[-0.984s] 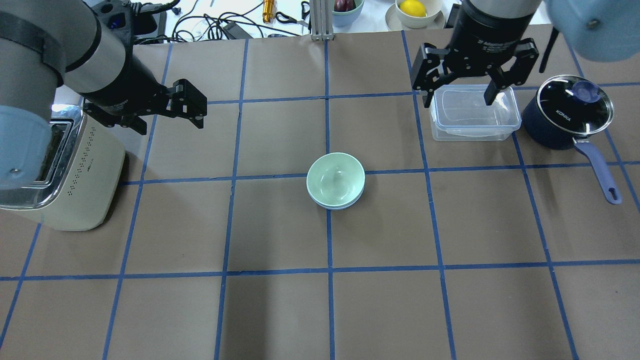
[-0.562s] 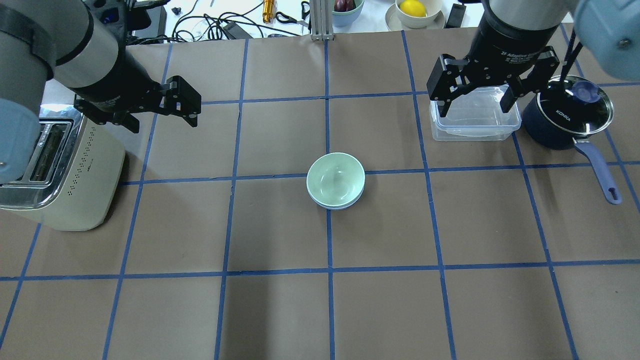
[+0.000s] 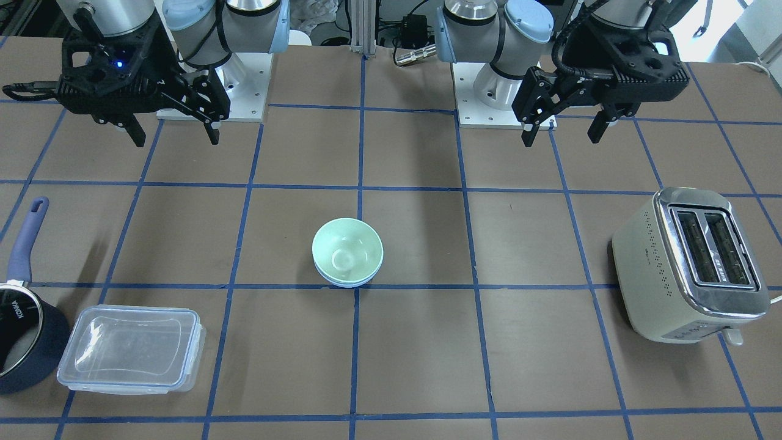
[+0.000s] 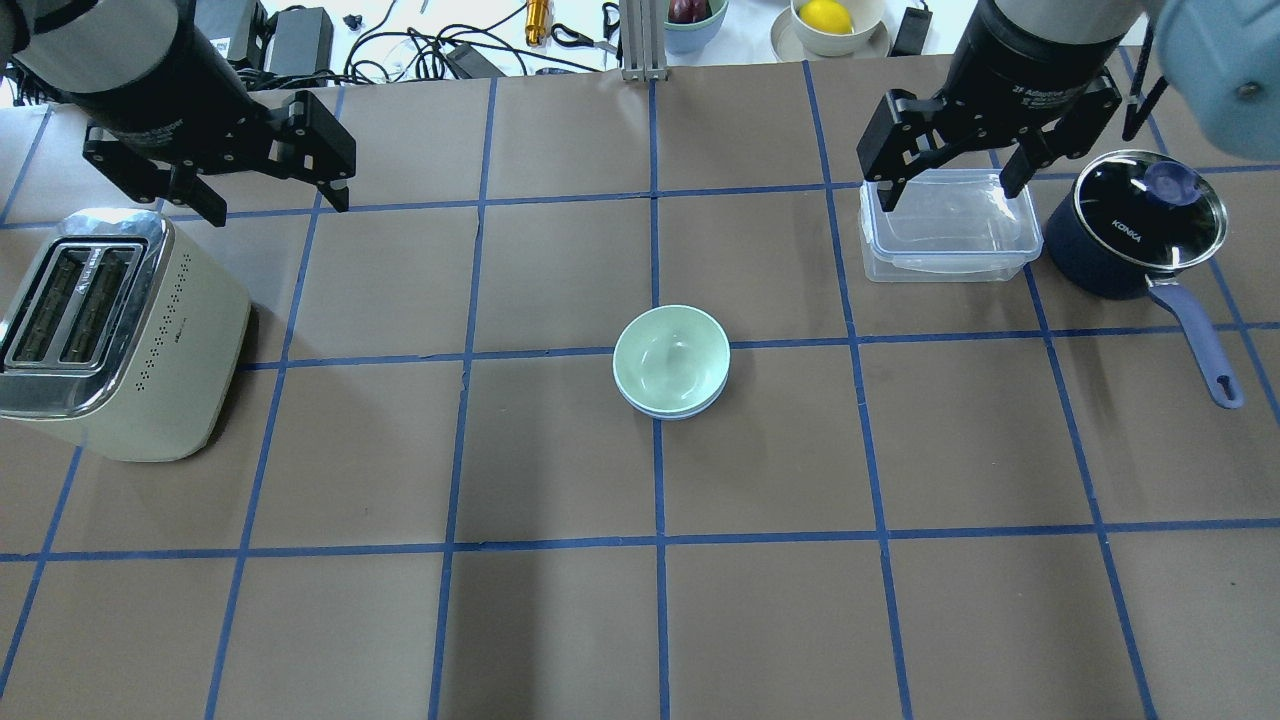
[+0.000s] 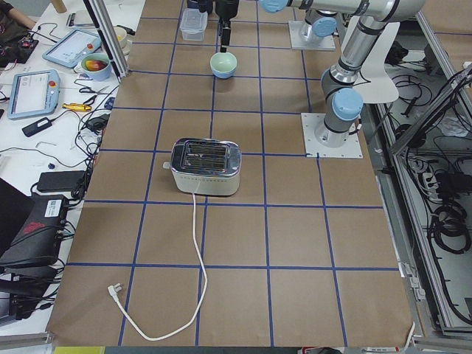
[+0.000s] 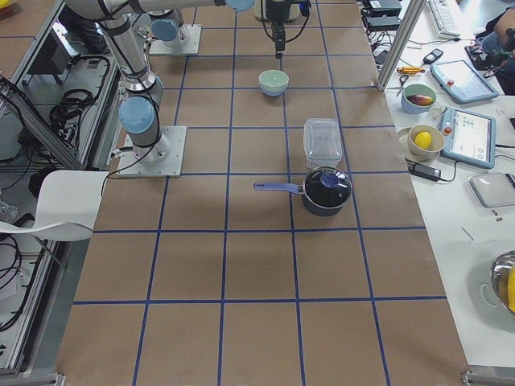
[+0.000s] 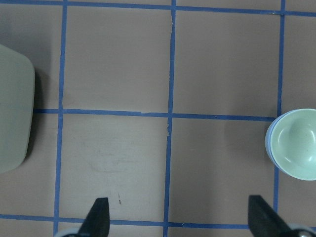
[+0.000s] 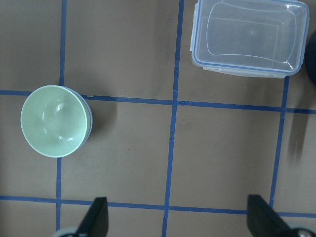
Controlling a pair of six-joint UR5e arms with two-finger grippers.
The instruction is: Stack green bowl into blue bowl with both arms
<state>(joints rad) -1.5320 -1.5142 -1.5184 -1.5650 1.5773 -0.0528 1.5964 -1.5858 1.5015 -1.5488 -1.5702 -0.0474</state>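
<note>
Jaws of your left gripper (image 4: 278,207) and right gripper (image 4: 948,195) both stand spread and empty, well apart from the green bowl (image 4: 671,355) nested in the blue bowl (image 4: 672,413) at the middle of the bench (image 4: 500,460), the right seemingly slightly nearer.

The table (image 4: 560,620) carries toaster (image 4: 150,370), blue bowl (image 4: 668,413), container (image 4: 950,235), saucepan (image 4: 1135,225).
</note>
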